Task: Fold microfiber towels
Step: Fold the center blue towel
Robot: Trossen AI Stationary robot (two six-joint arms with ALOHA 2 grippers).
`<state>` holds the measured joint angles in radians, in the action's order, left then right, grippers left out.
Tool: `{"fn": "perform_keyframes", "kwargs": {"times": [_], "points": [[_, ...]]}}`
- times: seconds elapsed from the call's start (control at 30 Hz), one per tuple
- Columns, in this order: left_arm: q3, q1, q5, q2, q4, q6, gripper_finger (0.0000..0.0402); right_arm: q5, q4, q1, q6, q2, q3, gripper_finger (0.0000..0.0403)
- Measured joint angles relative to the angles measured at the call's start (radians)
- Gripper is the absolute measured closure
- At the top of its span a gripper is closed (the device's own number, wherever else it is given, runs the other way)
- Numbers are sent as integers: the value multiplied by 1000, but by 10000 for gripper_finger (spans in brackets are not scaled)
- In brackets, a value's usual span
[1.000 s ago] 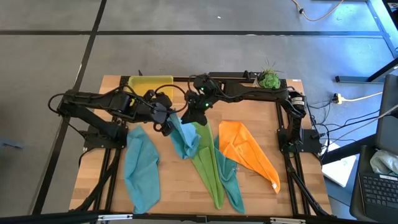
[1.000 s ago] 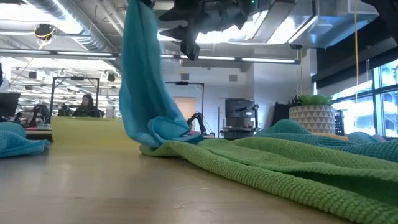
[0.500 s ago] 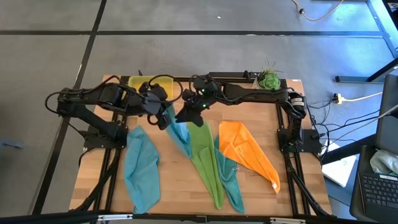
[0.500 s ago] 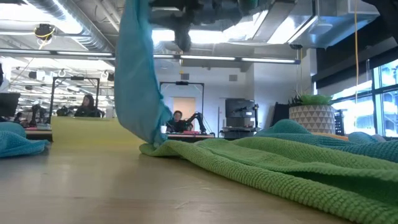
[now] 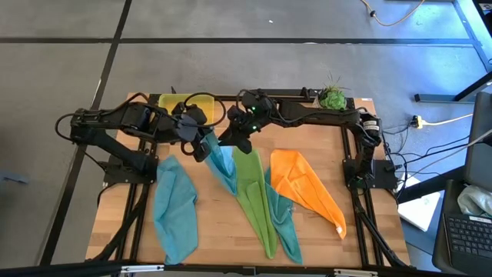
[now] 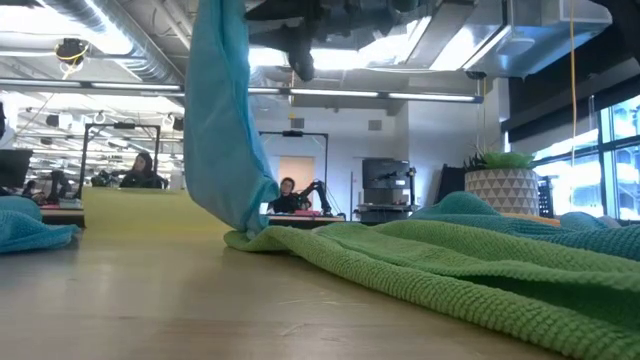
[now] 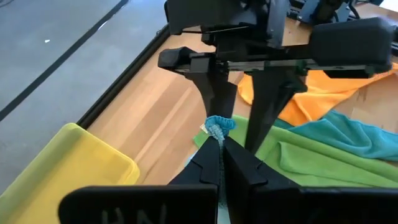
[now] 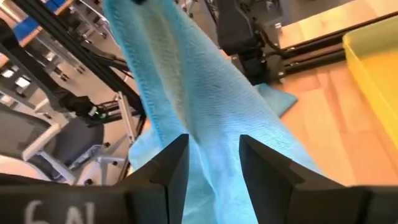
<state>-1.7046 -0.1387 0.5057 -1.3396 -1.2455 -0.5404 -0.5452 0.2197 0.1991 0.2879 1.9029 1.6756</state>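
A light blue towel hangs from my left gripper, which is shut on it above the table's far middle. My right gripper stands open right beside that hold, with no cloth between its fingers. Flat on the table lie a second light blue towel at the left, a lime green towel in the middle, a teal towel partly under the green one, and an orange towel at the right. My left gripper pinches a corner of the light blue towel between its two shut fingers, and a small tip of cloth sticks out past them. The towel hangs below, and its lower end rests on the table by the green towel's edge. My right gripper may or may not touch the cloth; I cannot tell.
A yellow-green tray stands at the far edge behind my left arm. A potted plant stands at the far right corner. Bare wood shows along the near edge and at the far right.
My left gripper has risen with the towel's corner. The heap of blue cloth that lay on the table has been drawn up, and the towel now hangs straighter with only its lower end down. My right gripper has turned a little and stayed open.
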Motion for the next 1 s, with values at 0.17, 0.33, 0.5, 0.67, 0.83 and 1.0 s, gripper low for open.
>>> {"fn": "perform_keyframes", "kwargs": {"times": [0.17,0.33,0.5,0.67,0.83,1.0], "points": [[0,10,4,0,6,25,401,3,15,-46,-5,42,0,259],[0,23,7,0,25,27,401,41,47,-89,-60,70,0,260],[-19,23,7,4,28,27,401,203,168,-111,-120,94,0,260],[-53,22,10,4,26,27,401,320,237,-110,-141,100,-17,260],[-70,23,28,4,24,28,401,346,237,-111,-132,100,-53,260],[-74,23,28,4,22,28,401,322,207,-112,-82,102,-93,260]]}}
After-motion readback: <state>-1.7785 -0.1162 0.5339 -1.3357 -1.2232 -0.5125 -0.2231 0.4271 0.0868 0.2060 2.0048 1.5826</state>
